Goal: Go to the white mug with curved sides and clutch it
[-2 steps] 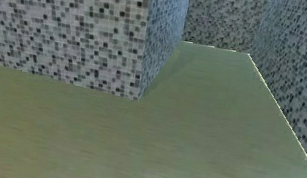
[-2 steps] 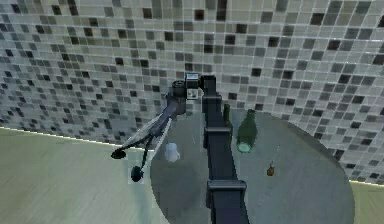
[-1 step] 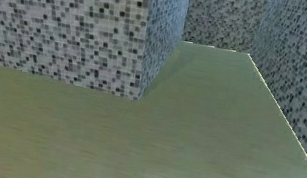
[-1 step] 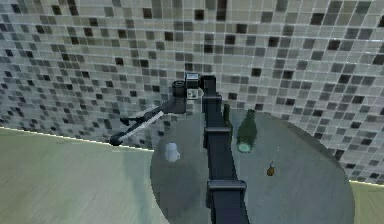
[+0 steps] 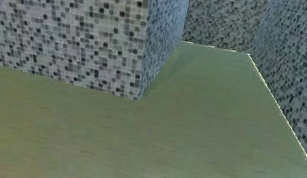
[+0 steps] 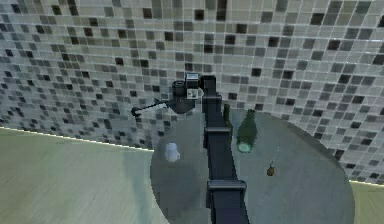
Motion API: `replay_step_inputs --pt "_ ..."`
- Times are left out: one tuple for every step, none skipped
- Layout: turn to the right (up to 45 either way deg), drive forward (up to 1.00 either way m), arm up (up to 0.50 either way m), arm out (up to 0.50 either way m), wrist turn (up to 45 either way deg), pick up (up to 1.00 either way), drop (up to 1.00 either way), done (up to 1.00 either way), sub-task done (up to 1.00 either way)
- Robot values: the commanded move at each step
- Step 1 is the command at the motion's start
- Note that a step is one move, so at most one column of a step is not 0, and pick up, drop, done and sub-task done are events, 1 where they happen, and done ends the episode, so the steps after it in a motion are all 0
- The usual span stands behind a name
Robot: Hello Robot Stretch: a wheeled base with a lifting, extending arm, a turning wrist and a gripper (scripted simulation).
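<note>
A small white cup-shaped thing (image 6: 172,152), possibly the mug, stands on the left part of a round grey table (image 6: 300,175) in the arm side view. The dark arm (image 6: 218,150) rises across the table's middle. At its far end the gripper (image 6: 141,110) points left with its thin fingers (image 6: 150,105) against the mosaic wall, above and a little left of the white thing. It holds nothing.
A green bottle (image 6: 246,133) and a small brown object (image 6: 270,168) stand on the table right of the arm. The black-and-white mosaic wall (image 6: 80,70) runs close behind the table. Ahead, a tiled wall block (image 5: 61,18) juts in; green floor (image 5: 201,94) runs past it.
</note>
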Motion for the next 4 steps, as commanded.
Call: replay_step_inputs --pt "0.0 0.00 0.00 0.00 36.0 0.00 0.00 0.00 0.00" --pt "0.0 0.00 -0.30 0.00 0.0 0.00 0.00 0.00 0.00" --pt "0.0 0.00 0.00 0.00 0.0 1.00 0.00 0.00 0.00" --pt "0.0 0.00 0.10 0.00 0.0 0.00 0.00 0.00 0.00"
